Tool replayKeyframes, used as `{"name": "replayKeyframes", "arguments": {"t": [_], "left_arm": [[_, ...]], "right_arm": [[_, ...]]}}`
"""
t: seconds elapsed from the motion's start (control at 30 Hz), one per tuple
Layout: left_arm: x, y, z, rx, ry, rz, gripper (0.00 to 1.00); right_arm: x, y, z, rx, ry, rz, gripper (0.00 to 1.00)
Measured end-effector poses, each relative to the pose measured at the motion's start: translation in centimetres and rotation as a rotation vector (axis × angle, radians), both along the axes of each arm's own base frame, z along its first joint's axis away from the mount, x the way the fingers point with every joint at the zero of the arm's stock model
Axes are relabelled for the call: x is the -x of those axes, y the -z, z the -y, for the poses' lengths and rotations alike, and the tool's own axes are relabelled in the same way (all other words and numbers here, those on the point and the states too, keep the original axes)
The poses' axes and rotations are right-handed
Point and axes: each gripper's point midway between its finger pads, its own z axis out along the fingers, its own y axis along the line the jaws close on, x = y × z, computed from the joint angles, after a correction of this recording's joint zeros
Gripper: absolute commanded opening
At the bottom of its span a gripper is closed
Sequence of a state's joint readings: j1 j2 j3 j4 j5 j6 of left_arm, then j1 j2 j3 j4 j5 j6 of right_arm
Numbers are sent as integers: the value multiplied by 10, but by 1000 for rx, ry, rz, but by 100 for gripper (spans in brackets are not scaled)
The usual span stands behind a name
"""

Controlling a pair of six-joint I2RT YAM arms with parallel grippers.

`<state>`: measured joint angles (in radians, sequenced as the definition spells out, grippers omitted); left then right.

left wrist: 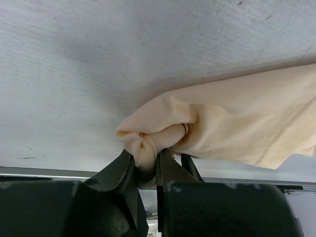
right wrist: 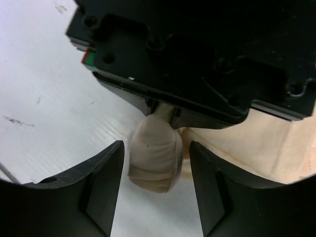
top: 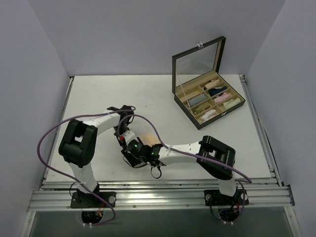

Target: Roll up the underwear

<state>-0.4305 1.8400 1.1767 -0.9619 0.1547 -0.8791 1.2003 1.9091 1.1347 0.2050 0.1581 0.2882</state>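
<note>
- White table [top: 98, 98], grey walls [top: 123, 34]. The box [top: 186, 112] sits far right with its lid [top: 197, 61] up and rolls [top: 210, 114] in its compartments, well apart from the work.
- I see the underwear [left wrist: 237, 118] on the table near the front edge, centre, between both wrists. One end is bunched into a tight wad and the rest lies spread out to the side.
- I read the left gripper [left wrist: 147, 159] as almost closed, pinching that wad. Cloth is squeezed between the fingers and some pokes out below them.
- On my feed the right gripper [right wrist: 157, 147] is spread wide, one finger each side of the wad, holding nothing. I can't tell if either pad touches cloth.
- My read: the roll has barely begun. Only one end is gathered and most of the cloth is unrolled.
- Risk: the wrists are very close, and left's body fills the right wrist view just beyond right's fingers. A lift or twist on either side could knock the other.
- Risk: left's pinch is on thin bunched fabric. A sideways pull could slip it out and the wad opens.
- Risk: if right closes while left holds, both tug the same wad, which would stretch or twist it rather than roll it.
- Risk: the loose part may drag on the smooth table instead of winding on, giving a lopsided roll.
- Risk: the front rail [left wrist: 49, 173] is just behind left, so dragged cloth could go over the edge.
</note>
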Motion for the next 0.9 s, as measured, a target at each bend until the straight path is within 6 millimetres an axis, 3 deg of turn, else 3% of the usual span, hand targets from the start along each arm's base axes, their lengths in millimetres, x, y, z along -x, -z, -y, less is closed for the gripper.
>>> {"name": "replayKeyframes", "arguments": {"t": [0.07,0.1,0.17,0.2,0.3,0.4,0.43,0.53,0.73,0.9], "left_arm": [[1,0,1,5,-1,-4,2],[2,0,1,7,-2,-7,2],[2,0,2,10,-5,-9,2],[2,0,2,11,-4,-9,3],[3,0,2,11,-3,-11,8],[3,0,4,22,-4,-15,21],[3,0,5,31,-5,-17,30],[4,-2,10,56,-11,-20,41],[-2,-11,15,101,-18,2,49],[-21,-29,11,99,-20,95,54]], "right_arm": [[0,2,1,14,5,17,40],[-1,2,1,16,11,25,29],[-2,1,0,13,16,33,20],[-1,1,0,11,20,37,8],[-1,3,1,-14,44,31,0],[1,4,4,-79,72,2,0],[1,4,7,-107,83,-15,0],[2,5,16,-202,118,-75,0],[4,5,30,-341,160,-181,0],[1,7,38,-429,173,-271,0]]}}
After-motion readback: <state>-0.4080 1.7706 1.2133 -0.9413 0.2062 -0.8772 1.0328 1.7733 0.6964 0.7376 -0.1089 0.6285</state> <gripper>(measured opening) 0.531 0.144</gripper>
